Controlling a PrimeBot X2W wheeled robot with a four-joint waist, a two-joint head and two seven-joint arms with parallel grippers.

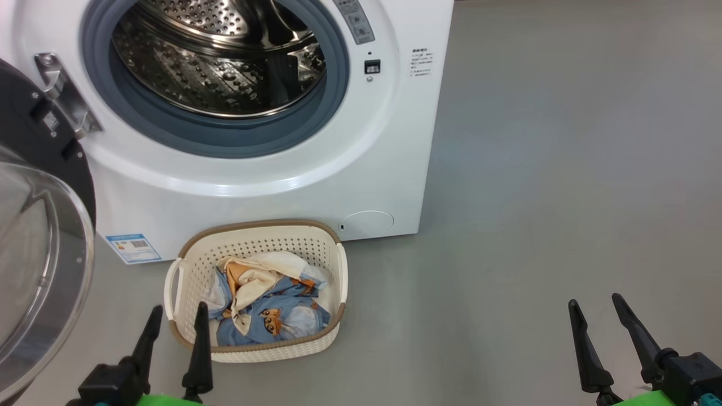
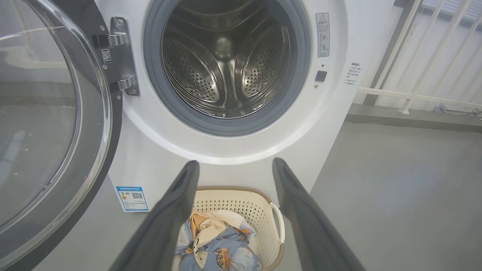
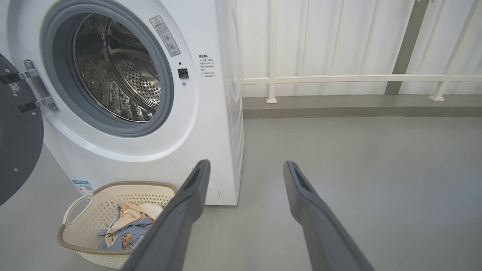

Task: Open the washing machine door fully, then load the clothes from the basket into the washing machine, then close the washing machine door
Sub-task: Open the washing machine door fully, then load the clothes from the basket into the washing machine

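In the head view, the washing machine [image 1: 395,141] is seen with its door [image 1: 34,254] standing wide open at the left on a metal hinge [image 1: 62,93], so that nothing is set across the mouth of the drum [image 1: 225,73]. The basket [image 1: 254,239] is placed on the grey floor [image 1: 564,169] just in front of the machine, beside a blue label [image 1: 130,248], and the clothes [image 1: 271,316] are heaped inside it. The left end effector [image 1: 179,307] is held at the basket's near left corner, fingers spread and nothing gripped. The right end effector [image 1: 595,300] is held well apart to the right, fingers likewise parted, with nothing between them.

In the left wrist view, the basket's rim [image 2: 241,194] and the clothes [image 2: 222,248] are framed between the spread fingers, below the drum [image 2: 226,64].

In the right wrist view, the basket [image 3: 75,241] is seen at the lower left and a white railing [image 3: 339,79] along the wall behind.
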